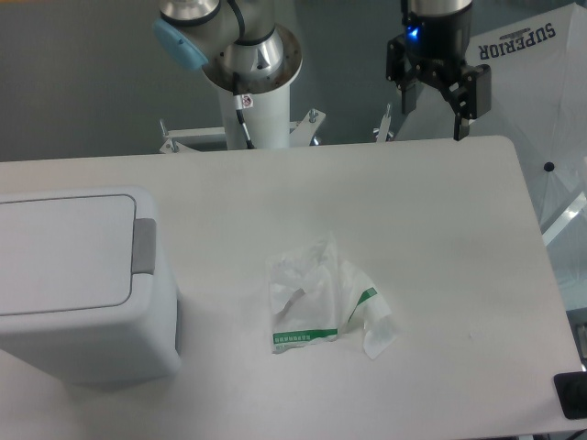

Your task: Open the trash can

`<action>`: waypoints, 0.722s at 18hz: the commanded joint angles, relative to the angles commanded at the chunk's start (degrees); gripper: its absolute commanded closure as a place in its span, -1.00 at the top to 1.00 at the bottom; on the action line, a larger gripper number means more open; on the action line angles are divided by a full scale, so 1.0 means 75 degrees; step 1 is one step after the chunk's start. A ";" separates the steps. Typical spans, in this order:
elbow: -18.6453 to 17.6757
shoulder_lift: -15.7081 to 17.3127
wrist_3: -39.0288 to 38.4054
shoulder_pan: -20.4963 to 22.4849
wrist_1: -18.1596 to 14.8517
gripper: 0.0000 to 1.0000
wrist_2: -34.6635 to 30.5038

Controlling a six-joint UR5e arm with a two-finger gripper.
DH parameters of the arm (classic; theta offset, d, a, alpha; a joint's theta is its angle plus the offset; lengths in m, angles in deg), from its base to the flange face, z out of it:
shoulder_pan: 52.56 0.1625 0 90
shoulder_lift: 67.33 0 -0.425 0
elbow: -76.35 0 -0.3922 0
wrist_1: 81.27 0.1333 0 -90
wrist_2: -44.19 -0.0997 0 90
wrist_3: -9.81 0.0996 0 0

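Note:
The trash can (69, 275) is a boxy white bin at the table's left edge. Its flat lid lies closed, and the grey push tab (144, 247) faces right. My gripper (431, 124) hangs above the table's far edge at the upper right, far from the bin. Its two black fingers (458, 115) point down and stand apart, with nothing between them.
A crumpled thin plastic bag (321, 302) with green print lies mid-table, right of the bin. The arm's base column (255, 101) rises behind the far edge. A white sheet printed SUPERIOR (541, 73) is at the right. A small dark object (571, 396) sits at the bottom right corner.

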 joint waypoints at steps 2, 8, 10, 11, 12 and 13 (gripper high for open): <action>-0.0012 0.0000 0.0000 0.0000 0.0000 1.00 0.0000; 0.0141 -0.0152 -0.0841 -0.0409 0.0000 1.00 0.0151; 0.0280 -0.0234 -0.1391 -0.0434 0.0012 1.00 0.0665; 0.0386 -0.0269 -0.1824 -0.0445 0.0012 1.00 0.0946; 0.0433 -0.0316 -0.2315 -0.0445 0.0023 1.00 0.1181; 0.0457 -0.0340 -0.2773 -0.0445 0.0035 1.00 0.1334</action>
